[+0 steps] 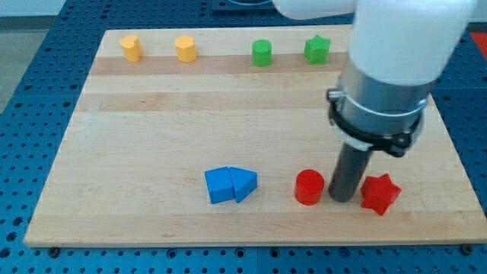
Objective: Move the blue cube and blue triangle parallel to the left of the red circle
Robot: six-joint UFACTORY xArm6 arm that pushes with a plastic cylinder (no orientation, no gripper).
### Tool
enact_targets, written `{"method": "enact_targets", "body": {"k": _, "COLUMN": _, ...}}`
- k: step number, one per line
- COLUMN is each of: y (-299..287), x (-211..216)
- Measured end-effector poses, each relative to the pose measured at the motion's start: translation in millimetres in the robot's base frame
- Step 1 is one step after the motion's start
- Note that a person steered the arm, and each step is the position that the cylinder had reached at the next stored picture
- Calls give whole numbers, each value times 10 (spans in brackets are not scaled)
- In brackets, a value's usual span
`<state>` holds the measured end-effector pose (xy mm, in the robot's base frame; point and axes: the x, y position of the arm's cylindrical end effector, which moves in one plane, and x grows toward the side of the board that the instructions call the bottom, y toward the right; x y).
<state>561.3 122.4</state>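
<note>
A blue cube [219, 186] and a blue triangle [245, 183] lie touching each other near the view's bottom middle of the wooden board [152, 152]. A red circle [309, 187] sits to their right, with a gap between it and the triangle. My tip [342, 199] rests on the board just right of the red circle, between it and a red star [380, 194]. The rod looks very close to both red blocks; I cannot tell if it touches them.
Along the view's top edge of the board stand two yellow blocks [132, 47] [186, 49], a green cylinder [262, 53] and a green star [317, 49]. The large white and grey arm body [388, 84] hangs over the board's right side.
</note>
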Motion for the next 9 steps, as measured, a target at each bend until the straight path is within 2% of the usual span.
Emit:
{"method": "enact_targets", "body": {"k": 1, "y": -21, "x": 94}}
{"method": "enact_targets", "body": {"k": 2, "y": -97, "x": -442}}
{"method": "enact_targets", "body": {"k": 3, "y": -428, "x": -761}}
{"method": "enact_targets", "body": {"k": 4, "y": -1414, "x": -563}}
{"method": "enact_targets", "body": {"k": 5, "y": -1817, "x": -286}}
{"method": "enact_targets", "body": {"k": 6, "y": -2518, "x": -203}}
{"method": "enact_targets", "body": {"k": 7, "y": -2978, "x": -42}}
{"method": "enact_targets", "body": {"k": 8, "y": -3040, "x": 575}}
{"method": "enact_targets", "body": {"k": 9, "y": -2463, "x": 573}}
